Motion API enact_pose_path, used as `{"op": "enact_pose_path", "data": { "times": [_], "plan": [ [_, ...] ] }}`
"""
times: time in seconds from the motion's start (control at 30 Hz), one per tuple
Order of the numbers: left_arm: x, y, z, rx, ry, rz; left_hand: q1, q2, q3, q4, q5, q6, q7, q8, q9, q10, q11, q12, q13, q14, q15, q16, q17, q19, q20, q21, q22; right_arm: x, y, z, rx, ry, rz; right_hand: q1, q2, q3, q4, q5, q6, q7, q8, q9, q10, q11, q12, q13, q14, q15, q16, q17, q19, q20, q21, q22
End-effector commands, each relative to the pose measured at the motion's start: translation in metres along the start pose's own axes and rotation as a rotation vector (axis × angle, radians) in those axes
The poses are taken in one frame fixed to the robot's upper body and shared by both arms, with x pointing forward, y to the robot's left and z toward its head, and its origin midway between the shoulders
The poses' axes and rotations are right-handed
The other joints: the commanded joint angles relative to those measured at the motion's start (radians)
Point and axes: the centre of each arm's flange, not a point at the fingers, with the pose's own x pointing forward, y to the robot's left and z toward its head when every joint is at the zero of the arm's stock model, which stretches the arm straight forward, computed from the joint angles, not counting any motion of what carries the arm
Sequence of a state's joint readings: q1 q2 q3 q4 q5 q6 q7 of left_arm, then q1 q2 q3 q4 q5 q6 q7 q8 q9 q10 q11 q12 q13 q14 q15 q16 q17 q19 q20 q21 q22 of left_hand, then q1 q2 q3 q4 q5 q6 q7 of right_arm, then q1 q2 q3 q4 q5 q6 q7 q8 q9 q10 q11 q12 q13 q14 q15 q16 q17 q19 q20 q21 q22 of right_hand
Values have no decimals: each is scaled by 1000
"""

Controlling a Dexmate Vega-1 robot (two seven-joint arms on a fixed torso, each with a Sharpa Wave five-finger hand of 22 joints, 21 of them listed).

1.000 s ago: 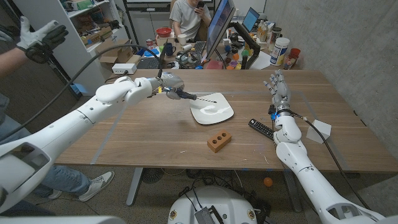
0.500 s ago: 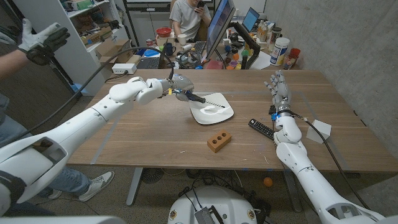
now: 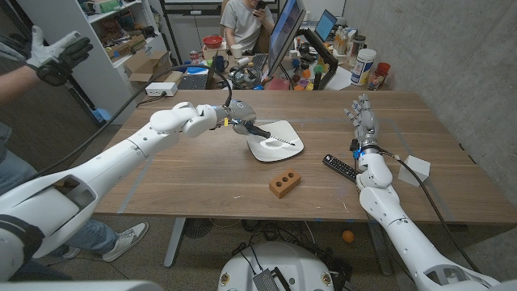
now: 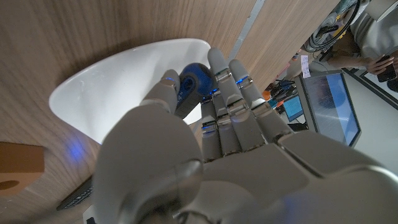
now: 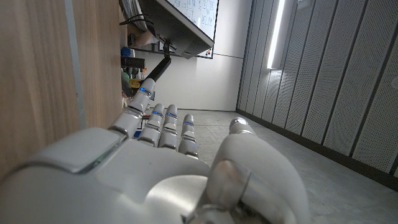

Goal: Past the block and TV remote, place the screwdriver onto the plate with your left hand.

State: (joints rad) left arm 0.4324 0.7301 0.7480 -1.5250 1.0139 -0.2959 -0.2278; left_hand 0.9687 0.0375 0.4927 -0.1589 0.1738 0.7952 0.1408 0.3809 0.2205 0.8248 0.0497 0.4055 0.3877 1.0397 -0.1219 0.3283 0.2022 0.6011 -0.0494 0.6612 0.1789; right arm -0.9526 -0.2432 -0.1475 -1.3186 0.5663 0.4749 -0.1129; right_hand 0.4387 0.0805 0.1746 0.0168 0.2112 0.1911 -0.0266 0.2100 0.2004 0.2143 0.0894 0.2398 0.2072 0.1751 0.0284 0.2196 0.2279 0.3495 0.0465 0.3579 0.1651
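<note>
Screwdriver (image 3: pixel 266 135) in left robot hand (image 3: pixel 236 117), over plate (image 3: pixel 284 149).

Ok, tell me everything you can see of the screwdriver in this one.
The screwdriver has a dark handle with a blue butt end, seen in the left wrist view, and a thin metal shaft. The left hand grips the handle. The tool slants down, its shaft reaching out over the white plate with the tip low near the right edge; whether the tip touches the plate cannot be told. It is past the block and remote.
</note>
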Motion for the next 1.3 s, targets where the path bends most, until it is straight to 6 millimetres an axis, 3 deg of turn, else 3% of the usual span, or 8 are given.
{"op": "enact_pose_path", "data": {
  "times": [0.03,0.57,0.63,0.73,0.83,0.93,1.07,1.3],
  "plan": [
    [16,-13,5,-15,9,9,56,75,3,8,6,206,-160,42,1,196,-191,-4,4,-44,-47,-1,4,-4,-1,0,3,3,-2,0,-8,-5,1,-9,2,1,-7,8,10,-3,-3,0,9,-2,-7,1,6,0,1,0,7,-3,-3,5],
    [29,-31,14,-46,6,37,53,73,-2,8,7,202,-165,42,-2,192,-197,-15,4,-57,-47,-7,5,-9,-2,0,3,1,-9,-4,-13,8,-7,-11,1,0,-9,8,11,-3,-3,0,10,-2,-10,2,6,0,0,-1,10,-4,-9,5],
    [29,-32,15,-45,3,32,53,73,-6,8,8,179,-176,32,-3,171,-198,-29,4,-79,-39,-13,8,-24,11,-4,4,1,-10,-5,-13,10,-7,-11,1,0,-9,8,12,-3,-2,0,10,-2,-10,2,5,0,0,-1,11,-4,-10,5],
    [30,-33,15,-46,2,13,21,63,-33,21,9,112,-190,4,-7,93,-187,-78,2,-183,-7,-51,12,-87,46,-22,9,1,-11,-6,-11,10,-8,-12,2,0,-9,8,12,-2,-3,0,11,-2,-10,2,6,0,0,-1,11,-4,-12,5],
    [32,-32,15,-47,0,-28,12,59,-53,14,6,54,-206,-22,-9,17,-186,-130,6,-409,54,-129,7,-237,108,-77,9,0,-11,-6,-10,11,-9,-12,2,0,-9,9,12,-2,-3,0,11,-4,-11,2,6,0,0,-1,12,-3,-14,5],
    [32,-32,16,-40,5,-43,-11,41,-71,16,0,14,-200,-43,-10,-68,-175,-177,7,-513,68,-147,-2,-355,136,-135,2,0,-12,-6,-10,6,-10,-13,2,0,-10,9,14,-2,-2,0,14,-3,-10,2,9,0,1,-1,13,-3,-15,5],
    [30,-33,16,-34,10,-47,-40,24,-83,21,4,-21,-193,-63,-12,-129,-161,-202,5,-573,90,-150,-9,-400,152,-166,-1,1,-13,-5,-8,2,-9,-13,0,-1,-11,9,17,-3,-1,0,15,-1,-11,2,10,0,1,-2,14,-2,-16,5],
    [26,-32,14,-30,34,-45,-75,12,-92,29,9,-79,-185,-96,-14,-208,-140,-219,1,-620,108,-146,-12,-418,168,-190,-1,3,-12,-4,-7,-1,-3,-14,-3,-2,-12,9,18,-3,-1,0,16,-1,-11,2,10,0,1,-2,16,-2,-18,5]
  ]
}}
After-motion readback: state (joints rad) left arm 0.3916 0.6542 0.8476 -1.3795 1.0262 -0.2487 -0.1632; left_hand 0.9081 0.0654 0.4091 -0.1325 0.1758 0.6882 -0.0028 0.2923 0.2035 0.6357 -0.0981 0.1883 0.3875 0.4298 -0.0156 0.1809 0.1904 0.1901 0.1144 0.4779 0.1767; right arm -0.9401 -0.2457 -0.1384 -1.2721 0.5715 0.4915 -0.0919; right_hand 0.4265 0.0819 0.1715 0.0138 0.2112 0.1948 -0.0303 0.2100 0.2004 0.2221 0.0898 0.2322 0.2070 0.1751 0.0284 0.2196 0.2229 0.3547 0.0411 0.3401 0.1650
